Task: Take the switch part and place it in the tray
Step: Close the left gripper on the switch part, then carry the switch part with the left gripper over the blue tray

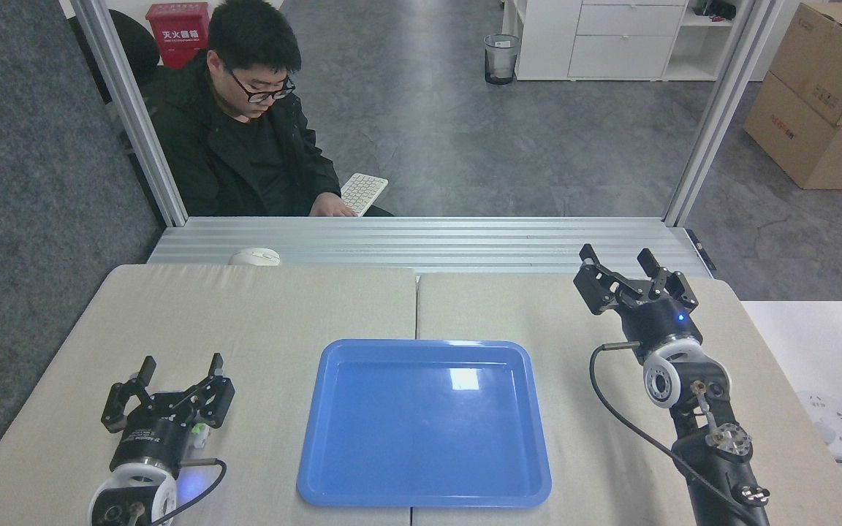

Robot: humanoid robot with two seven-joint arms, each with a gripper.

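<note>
My left gripper (180, 381), black with its two fingers spread wide, hangs low over the left of the beige padded surface (282, 314). The switch part (200, 432), a small white plastic block with a bright green middle, lies on the surface just beside and under the right-hand side of that gripper's body, so only a sliver of white and green shows past it. It is not between my fingers; they point beyond it. The large glossy blue plastic tray (523, 431) with its raised rim sits empty in the middle, to the right of the part.

The step in hand, as I judge it, is lining up for the pick. To do it well I should bring the fingertips over the part so that they straddle the block, then come straight down and close across its short sides, not on the round end, which could roll out.

My right gripper (629, 274) is held open above the far right of the surface, well apart from everything.
</note>
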